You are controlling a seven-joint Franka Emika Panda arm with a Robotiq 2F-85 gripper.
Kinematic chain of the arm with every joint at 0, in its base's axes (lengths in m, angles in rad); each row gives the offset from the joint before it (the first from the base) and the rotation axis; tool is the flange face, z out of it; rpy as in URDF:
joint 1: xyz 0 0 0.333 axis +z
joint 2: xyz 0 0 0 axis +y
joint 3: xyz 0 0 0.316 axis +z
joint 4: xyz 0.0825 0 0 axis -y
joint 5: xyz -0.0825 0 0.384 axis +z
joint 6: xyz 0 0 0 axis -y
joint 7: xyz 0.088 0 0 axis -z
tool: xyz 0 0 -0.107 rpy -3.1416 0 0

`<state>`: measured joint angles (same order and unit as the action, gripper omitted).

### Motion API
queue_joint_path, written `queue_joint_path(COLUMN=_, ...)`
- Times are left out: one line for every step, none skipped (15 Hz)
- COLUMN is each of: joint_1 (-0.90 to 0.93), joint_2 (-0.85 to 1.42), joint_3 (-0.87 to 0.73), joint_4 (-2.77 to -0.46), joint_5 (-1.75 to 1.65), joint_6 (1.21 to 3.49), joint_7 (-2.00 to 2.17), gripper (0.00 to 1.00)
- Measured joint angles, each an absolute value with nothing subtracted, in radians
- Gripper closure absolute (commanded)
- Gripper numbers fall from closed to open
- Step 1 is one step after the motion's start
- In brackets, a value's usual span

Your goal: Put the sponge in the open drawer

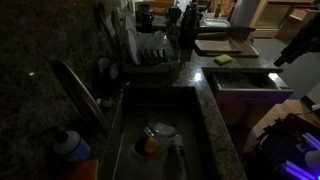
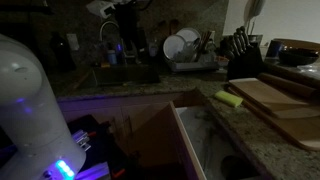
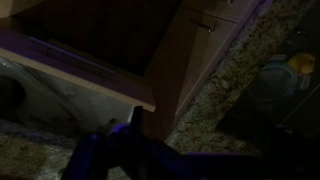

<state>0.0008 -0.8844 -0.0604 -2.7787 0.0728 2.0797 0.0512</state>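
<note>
Sponge: on counter, beyond the drawer.
Open drawer: interior lost in darkness, near end cut off.
Jaws: dim purple blur; gap unreadable.

Count by kind, as observed. One sponge, yellow-green. One open drawer at the countertop's edge. One sink basin, with one faucet at its rim, one round dish inside and one yellow-orange object beside that dish. One dark-capped bottle near a countertop corner. One dish rack along the back edge; the plates in it number at least two, the rest too dark to count. One knife block. Two tan boards appear stacked, though darkness prevents certainty.
</note>
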Motion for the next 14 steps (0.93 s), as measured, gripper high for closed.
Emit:
queue_joint_path(joint_1=0.001, joint_2=-0.883, joint_3=-0.060, joint_4=-2.783, joint_5=0.073, joint_6=2.079, joint_7=0.051, gripper=0.00)
queue_joint_path(joint_1=0.001, joint_2=-0.883, joint_3=-0.060, joint_4=-2.782, joint_5=0.073, joint_6=2.079, joint_7=0.051, gripper=0.00)
queue_joint_path(joint_1=0.000, joint_2=-0.881, joint_3=-0.059, joint_4=-2.781, joint_5=0.072, joint_6=2.078, joint_7=0.053, gripper=0.00)
queue_joint_path(joint_1=-0.002, joint_2=-0.874, joint_3=-0.057, joint_4=-2.781, joint_5=0.072, joint_6=2.076, joint_7=0.057, gripper=0.00)
queue_joint_path(joint_1=0.001, joint_2=-0.863, joint_3=-0.057, joint_4=-2.781, joint_5=0.082, joint_6=2.081, joint_7=0.057, gripper=0.00)
queue_joint_path(joint_1=0.016, joint_2=-0.854, joint_3=-0.057, joint_4=-2.780, joint_5=0.120, joint_6=2.115, joint_7=0.040, gripper=0.00)
queue_joint_path(joint_1=0.041, joint_2=-0.850, joint_3=-0.057, joint_4=-2.779, joint_5=0.149, joint_6=2.148, joint_7=0.032, gripper=0.00)
queue_joint_path(joint_1=0.061, joint_2=-0.850, joint_3=-0.057, joint_4=-2.777, joint_5=0.160, joint_6=2.162, joint_7=0.032, gripper=0.00)
queue_joint_path(joint_1=0.068, joint_2=-0.851, joint_3=-0.056, joint_4=-2.775, joint_5=0.160, joint_6=2.162, joint_7=0.034, gripper=0.00)
queue_joint_path(joint_1=0.061, joint_2=-0.850, joint_3=-0.052, joint_4=-2.775, joint_5=0.147, joint_6=2.162, joint_7=0.047, gripper=0.00)
queue_joint_path(joint_1=0.038, joint_2=-0.847, joint_3=-0.048, joint_4=-2.775, joint_5=0.119, joint_6=2.169, joint_7=0.080, gripper=0.00)
queue_joint_path(joint_1=-0.003, joint_2=-0.838, joint_3=-0.052, joint_4=-2.775, joint_5=0.088, joint_6=2.178, joint_7=0.101, gripper=0.00)
queue_joint_path(joint_1=-0.054, joint_2=-0.823, joint_3=-0.068, joint_4=-2.775, joint_5=0.051, joint_6=2.190, joint_7=0.104, gripper=0.00)
queue_joint_path(joint_1=-0.111, joint_2=-0.804, joint_3=-0.093, joint_4=-2.775, joint_5=0.008, joint_6=2.207, joint_7=0.103, gripper=0.00)
